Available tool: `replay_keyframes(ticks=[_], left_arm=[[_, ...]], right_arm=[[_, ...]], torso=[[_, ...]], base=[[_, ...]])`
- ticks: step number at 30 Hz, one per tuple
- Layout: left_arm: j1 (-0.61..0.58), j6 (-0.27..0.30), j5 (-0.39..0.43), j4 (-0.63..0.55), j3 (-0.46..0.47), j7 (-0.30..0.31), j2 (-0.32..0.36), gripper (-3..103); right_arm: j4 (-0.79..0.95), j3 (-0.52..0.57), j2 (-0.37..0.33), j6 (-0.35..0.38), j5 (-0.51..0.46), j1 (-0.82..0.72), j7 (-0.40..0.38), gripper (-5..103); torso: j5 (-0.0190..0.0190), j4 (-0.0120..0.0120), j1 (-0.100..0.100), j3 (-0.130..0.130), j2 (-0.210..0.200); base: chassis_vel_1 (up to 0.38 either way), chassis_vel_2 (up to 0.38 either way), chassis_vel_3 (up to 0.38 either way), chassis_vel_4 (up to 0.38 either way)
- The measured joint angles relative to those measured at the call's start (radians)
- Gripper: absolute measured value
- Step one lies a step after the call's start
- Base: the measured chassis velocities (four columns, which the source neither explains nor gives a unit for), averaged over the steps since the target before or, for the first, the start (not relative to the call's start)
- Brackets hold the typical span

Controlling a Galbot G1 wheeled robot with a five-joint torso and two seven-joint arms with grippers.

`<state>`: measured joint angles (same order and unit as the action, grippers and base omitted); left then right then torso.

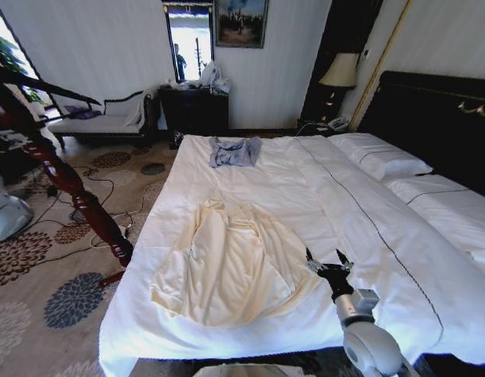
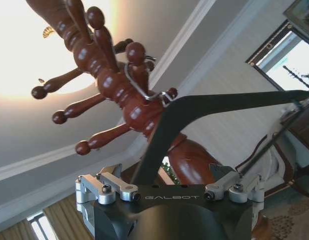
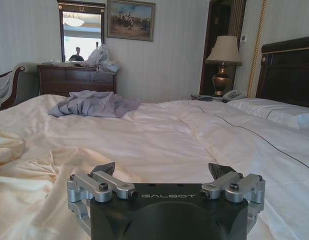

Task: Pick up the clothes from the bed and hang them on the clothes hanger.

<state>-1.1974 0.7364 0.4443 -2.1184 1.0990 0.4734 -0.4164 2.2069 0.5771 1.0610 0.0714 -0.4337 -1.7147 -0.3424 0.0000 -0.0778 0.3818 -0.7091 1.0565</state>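
The clothes (image 1: 231, 267), a cream thin-fabric shirt (softly wrinkled, sleeves spread), are lying flat on the bed (image 1: 321, 196) near its foot edge. The right gripper (image 1: 329, 260) is hovering just beside the shirt, jaws apart. The left gripper (image 2: 167, 182), jaws apart, is straddling the black clothes hanger (image 2: 204, 107), which is hooked on the wooden stand (image 2: 119, 80).

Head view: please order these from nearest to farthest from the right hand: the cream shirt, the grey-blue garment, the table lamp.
From the open right hand, low over the bed:
1. The cream shirt, spread on the duvet just to the hand's left.
2. The grey-blue garment, crumpled near the bed's far edge.
3. The table lamp, beyond the bed beside the headboard.
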Motion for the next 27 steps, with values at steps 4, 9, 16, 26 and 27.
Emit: replay_keyframes(ticks=[4, 9, 16, 26, 27], left_arm=[[-0.019, 0.0, 0.002, 0.006, 0.032, -0.007, 0.001, 97], [-0.033, -0.001, 0.002, 0.021, 0.055, -0.014, 0.002, 97], [-0.018, -0.001, -0.017, 0.049, 0.052, -0.025, 0.011, 94], [-0.012, -0.001, -0.023, 0.064, 0.042, -0.038, 0.01, 62], [-0.014, -0.001, -0.02, 0.065, 0.043, -0.04, 0.009, 56]], right_arm=[[-0.003, -0.001, 0.0, 0.0, 0.0, 0.001, -0.001, 100], [-0.002, -0.002, -0.003, 0.0, -0.002, 0.005, -0.004, 100], [0.0, -0.005, 0.006, 0.001, -0.001, 0.004, -0.006, 100], [0.006, -0.002, 0.009, 0.0, 0.0, 0.0, -0.007, 100], [0.007, -0.001, 0.009, 0.0, -0.001, 0.0, -0.007, 100]], torso=[[0.0001, 0.0, 0.0, 0.0, 0.0], [0.0, 0.0002, 0.0, 0.0, 0.0], [0.0, 0.0001, 0.0, 0.0, 0.0], [-0.0001, 0.0001, 0.0, 0.0, 0.0], [0.0, 0.0001, 0.0, 0.0, 0.0]], base=[[0.0, 0.0, 0.0, 0.0], [0.0, 0.0, 0.0, 0.0], [0.0, 0.0, 0.0, 0.0], [0.0, 0.0, 0.0, 0.0], [0.0, 0.0, 0.0, 0.0]])
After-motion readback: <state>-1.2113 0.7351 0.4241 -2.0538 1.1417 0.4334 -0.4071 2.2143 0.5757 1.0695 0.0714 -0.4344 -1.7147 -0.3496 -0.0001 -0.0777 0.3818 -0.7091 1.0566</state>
